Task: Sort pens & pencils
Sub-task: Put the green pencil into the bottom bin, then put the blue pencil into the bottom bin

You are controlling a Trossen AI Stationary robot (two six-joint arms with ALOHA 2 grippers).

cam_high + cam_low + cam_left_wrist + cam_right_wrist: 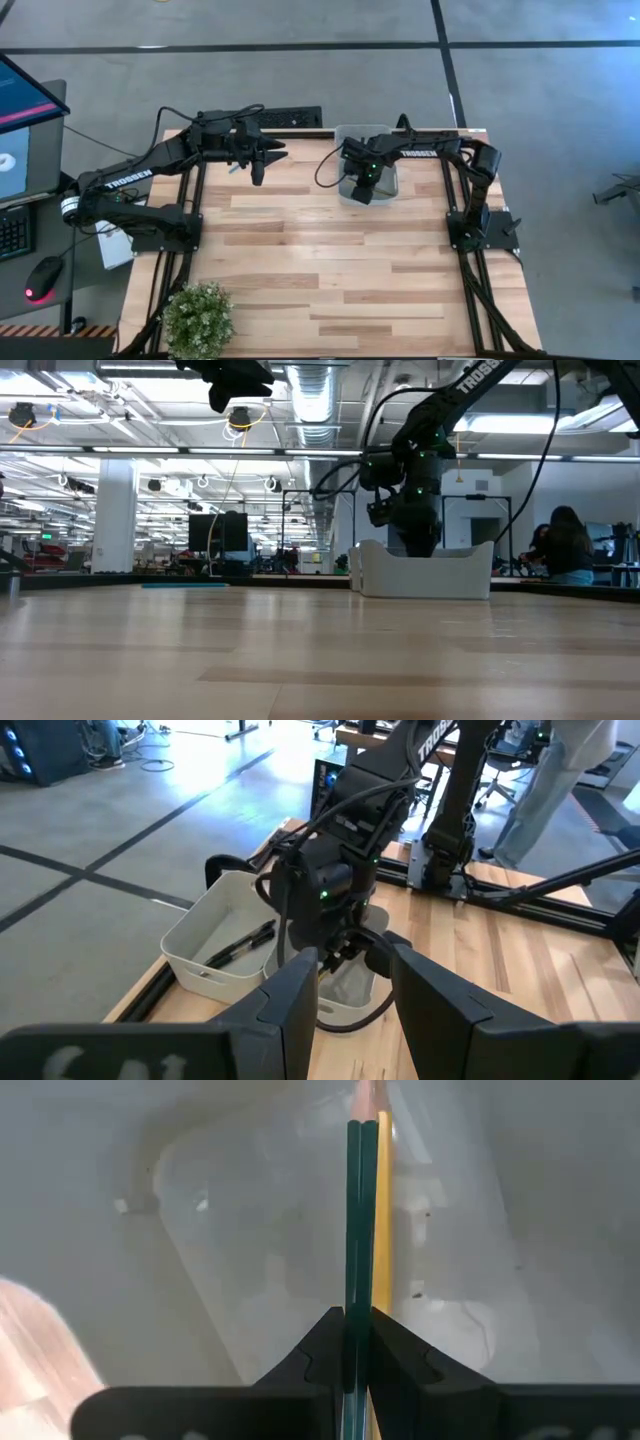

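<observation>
The right pincer [356,1342] is clamped tight on a thin dark green pencil [355,1230], low inside the white plastic bin [205,945] at the tabletop's far edge, with a yellow pencil [383,1220] just behind. Released crooked, it may jam against the wall. Black pens [240,942] lie in the neighbouring compartment. The left pincer [350,995] hovers partly open, empty.

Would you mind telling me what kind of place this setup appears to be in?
Probably an open-plan robotics lab or workshop: exposed ceiling ducts, a monitor beside the wooden table, and a person at a workstation behind.
</observation>
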